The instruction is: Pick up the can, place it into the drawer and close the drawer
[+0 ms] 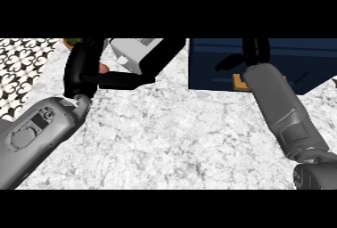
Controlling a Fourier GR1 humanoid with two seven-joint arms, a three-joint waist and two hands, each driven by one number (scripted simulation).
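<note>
Reaching deep over the drawer (260, 62), the right robot hand (253, 49) hangs above the dark blue box, and whether it is spread or pinching I cannot tell. The can cannot be made out for sure; an orange patch (241, 83) by the forearm may be it. The left robot hand (105, 73) sits at the upper left, thumb and fingers spread and relaxed, holding nothing. Risk now: if the can sits tilted or proud of the rim, pushing the drawer could jam it. A grey appliance (135, 51) stands close beside the left robot hand, crowding that side of the marbled bench (178, 133).
</note>
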